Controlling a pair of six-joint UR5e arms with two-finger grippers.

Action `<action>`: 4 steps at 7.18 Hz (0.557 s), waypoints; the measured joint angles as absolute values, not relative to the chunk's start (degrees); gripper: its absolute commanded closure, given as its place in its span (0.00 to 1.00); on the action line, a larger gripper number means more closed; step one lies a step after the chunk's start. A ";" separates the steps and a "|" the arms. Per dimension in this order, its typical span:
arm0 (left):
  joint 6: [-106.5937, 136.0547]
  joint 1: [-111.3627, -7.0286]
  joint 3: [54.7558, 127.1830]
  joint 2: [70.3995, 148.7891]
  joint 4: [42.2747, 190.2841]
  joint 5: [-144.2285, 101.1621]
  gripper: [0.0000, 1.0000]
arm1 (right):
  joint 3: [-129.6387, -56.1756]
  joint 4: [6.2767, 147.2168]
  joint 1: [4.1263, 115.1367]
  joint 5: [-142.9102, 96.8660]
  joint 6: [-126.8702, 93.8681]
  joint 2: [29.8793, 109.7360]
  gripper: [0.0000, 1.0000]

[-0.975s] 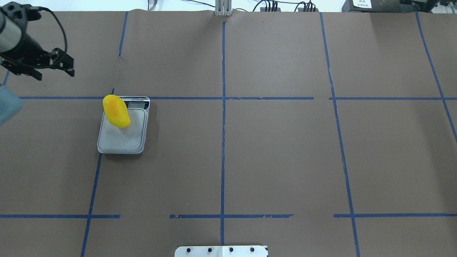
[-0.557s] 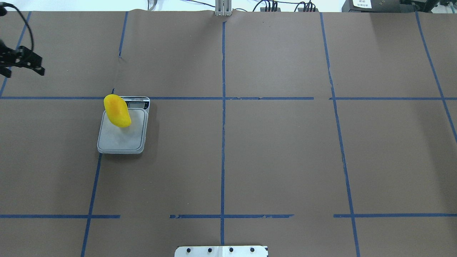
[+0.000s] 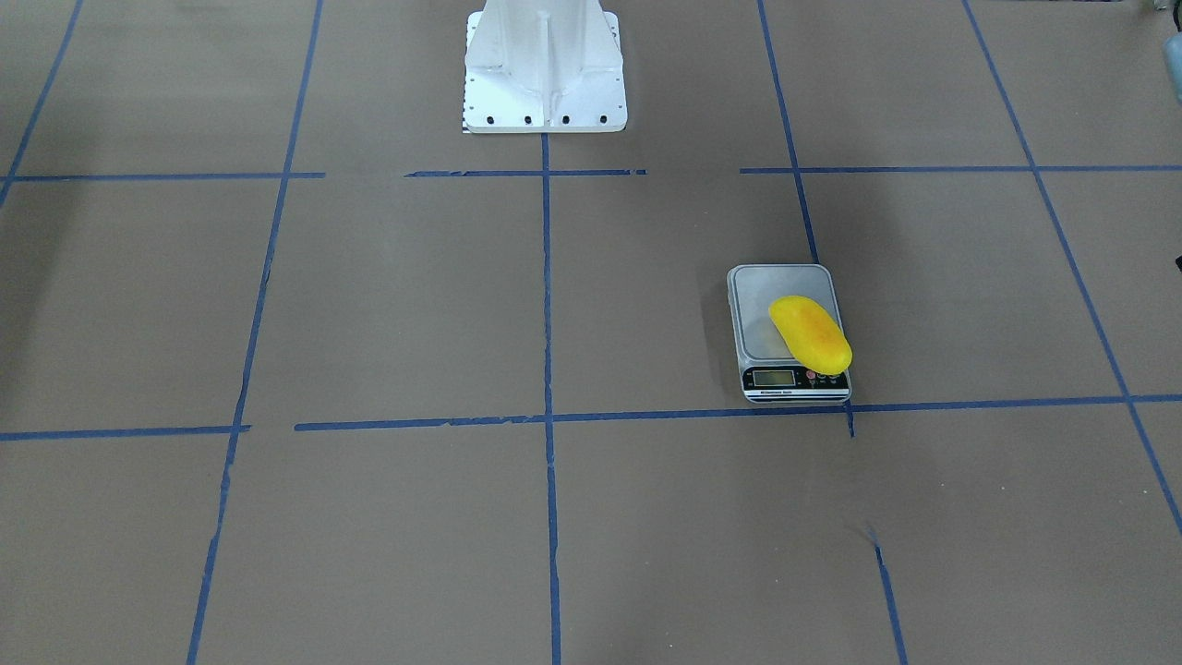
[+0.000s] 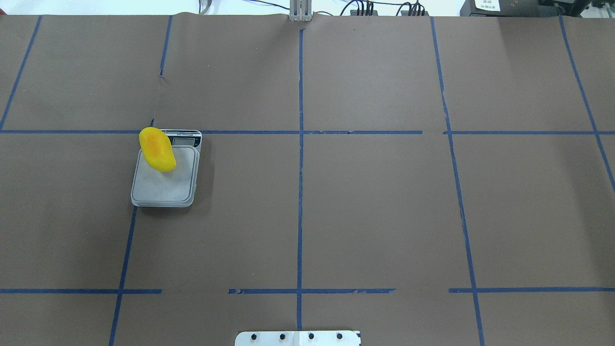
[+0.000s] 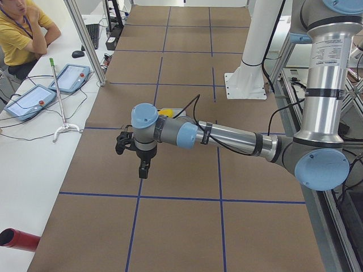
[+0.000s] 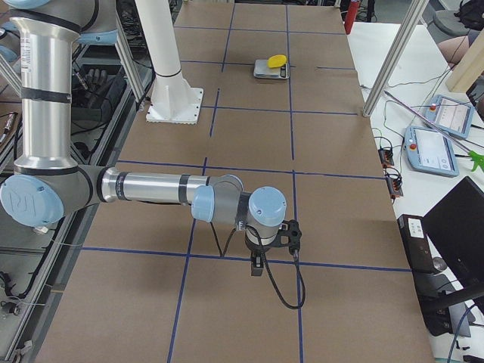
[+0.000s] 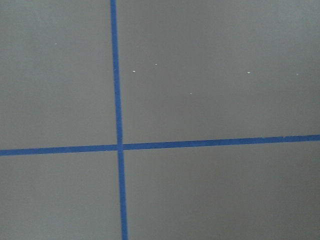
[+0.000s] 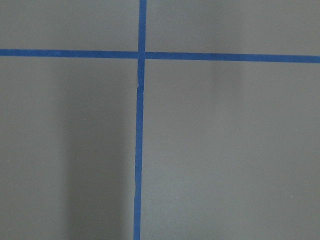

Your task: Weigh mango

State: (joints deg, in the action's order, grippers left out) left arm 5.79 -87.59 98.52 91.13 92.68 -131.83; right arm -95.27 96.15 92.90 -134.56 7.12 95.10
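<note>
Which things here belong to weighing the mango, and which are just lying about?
Job: mango, resting on the digital scale.
Lying about: teach pendants, red tube, blue tape grid.

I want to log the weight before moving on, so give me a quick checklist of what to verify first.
1. Mango resting on the scale: ok.
2. Mango wholly within the platform: not ok, one end overhangs at the display-side corner.
3. Display uncovered: ok.
4. Reading legible: cannot tell, too small.
5. Left gripper and right gripper away from the scale: ok, both are over the table elsewhere.
6. Fingers open or shut: open on both grippers.
</note>
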 measured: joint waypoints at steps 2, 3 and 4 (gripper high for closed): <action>-0.02 -91.28 96.25 90.32 92.59 -131.74 0.00 | -95.27 96.15 92.90 -134.56 7.12 95.07 0.00; -0.94 -92.03 95.68 90.21 92.52 -131.72 0.00 | -95.27 96.15 92.90 -134.56 7.12 95.06 0.00; -1.16 -92.26 95.43 90.25 92.48 -131.73 0.00 | -95.27 96.15 92.90 -134.56 7.12 95.04 0.00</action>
State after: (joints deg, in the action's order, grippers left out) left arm -1.16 -92.26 95.43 90.25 92.48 -131.73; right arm -95.27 96.15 92.90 -134.56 7.12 95.04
